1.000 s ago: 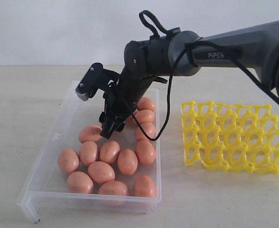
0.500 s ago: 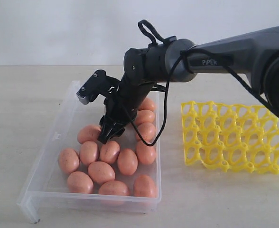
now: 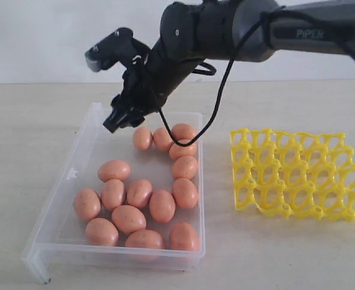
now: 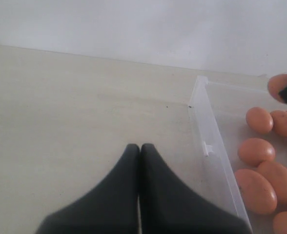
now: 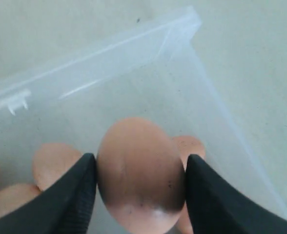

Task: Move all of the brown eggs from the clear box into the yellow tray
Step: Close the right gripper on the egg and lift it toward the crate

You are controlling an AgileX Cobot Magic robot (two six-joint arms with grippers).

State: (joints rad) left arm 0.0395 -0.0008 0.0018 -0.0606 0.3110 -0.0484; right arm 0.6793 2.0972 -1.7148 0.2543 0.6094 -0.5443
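Note:
Several brown eggs [image 3: 140, 193] lie in the clear box [image 3: 75, 175] on the left of the exterior view. The yellow tray [image 3: 298, 175] sits to its right with all visible cups bare. My right gripper [image 3: 118, 116] hangs above the far end of the box, shut on one brown egg [image 5: 138, 180] that fills the gap between its fingers [image 5: 80, 185]. That egg [image 4: 279, 85] also shows in the left wrist view, above the box wall [image 4: 209, 131]. My left gripper [image 4: 139, 148] is shut with nothing in it, over bare table beside the box.
The right arm [image 3: 286, 30] reaches in from the upper right, above the tray, with a black cable [image 3: 217, 109] looping down. Light tabletop [image 3: 20, 139] surrounds the box and the tray. A white wall stands behind.
My right gripper closed on an egg among those in the box and rose up and to the left with it. Eggs it had covered now show at the far end.

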